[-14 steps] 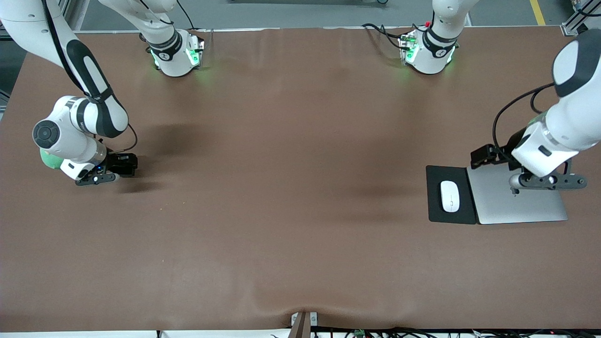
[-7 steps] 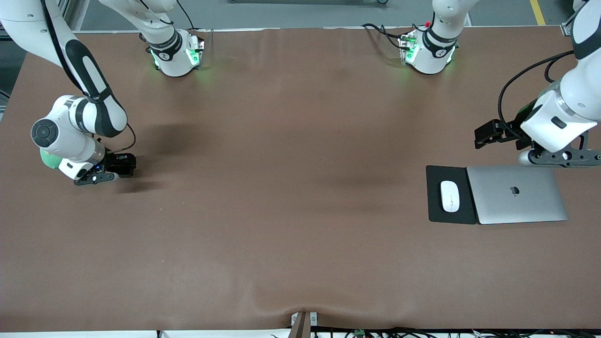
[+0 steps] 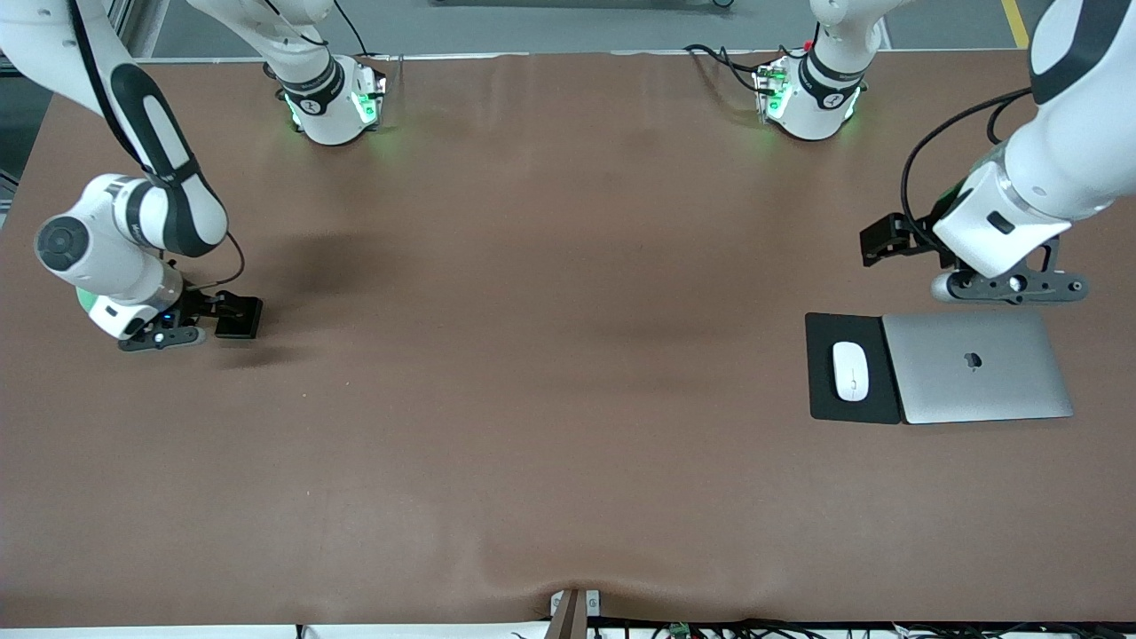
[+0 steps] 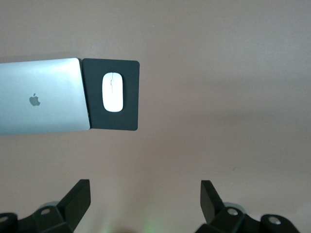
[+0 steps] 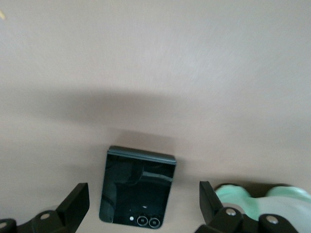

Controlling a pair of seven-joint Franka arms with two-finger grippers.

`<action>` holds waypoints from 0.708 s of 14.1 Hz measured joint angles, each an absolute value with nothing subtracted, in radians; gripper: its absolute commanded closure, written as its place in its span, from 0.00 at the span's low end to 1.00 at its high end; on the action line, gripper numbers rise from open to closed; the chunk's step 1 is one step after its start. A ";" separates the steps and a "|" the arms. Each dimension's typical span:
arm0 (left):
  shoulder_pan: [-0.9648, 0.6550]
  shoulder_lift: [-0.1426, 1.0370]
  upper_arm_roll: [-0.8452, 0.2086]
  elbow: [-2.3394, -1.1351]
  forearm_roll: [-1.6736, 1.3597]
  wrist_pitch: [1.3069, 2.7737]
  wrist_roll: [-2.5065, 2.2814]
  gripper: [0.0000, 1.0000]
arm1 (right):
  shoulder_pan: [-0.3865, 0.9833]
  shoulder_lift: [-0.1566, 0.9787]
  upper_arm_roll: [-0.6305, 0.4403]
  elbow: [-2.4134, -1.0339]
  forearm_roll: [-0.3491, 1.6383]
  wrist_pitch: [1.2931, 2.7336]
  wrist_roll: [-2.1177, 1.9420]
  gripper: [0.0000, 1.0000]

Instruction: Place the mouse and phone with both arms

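The black glossy phone (image 3: 240, 318) lies flat on the brown table toward the right arm's end. In the right wrist view the phone (image 5: 137, 191) lies below and between the open fingers, touching neither. My right gripper (image 3: 164, 339) (image 5: 143, 206) is open and empty just above the table beside it. The white mouse (image 3: 850, 371) (image 4: 112, 91) rests on a matte black pad (image 3: 825, 399) (image 4: 126, 116) toward the left arm's end. My left gripper (image 3: 1007, 286) (image 4: 145, 204) is open and empty, raised over the table just past the laptop's edge.
A closed silver laptop (image 3: 976, 366) (image 4: 41, 102) lies against the pad's side, toward the left arm's end. The two arm bases (image 3: 333, 102) (image 3: 808, 98) stand at the table's edge farthest from the front camera. A wide stretch of brown table lies between the phone and the pad.
My left gripper has lifted off from over the laptop and moved away from the front camera. My right gripper has risen a little and opened wider, and the phone now shows apart from it.
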State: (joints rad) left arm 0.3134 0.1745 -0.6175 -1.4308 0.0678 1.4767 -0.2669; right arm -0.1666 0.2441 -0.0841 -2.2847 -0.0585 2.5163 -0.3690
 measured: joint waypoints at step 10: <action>-0.101 0.036 -0.147 -1.567 0.022 1.502 -0.216 0.00 | 0.059 0.087 -0.059 -1.684 -0.044 1.711 0.069 0.00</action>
State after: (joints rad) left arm -0.1007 0.0361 -0.1465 -1.5671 0.0219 1.5019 -0.2159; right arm 0.0589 0.0873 -0.0588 -1.6840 -0.0443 1.7107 0.0693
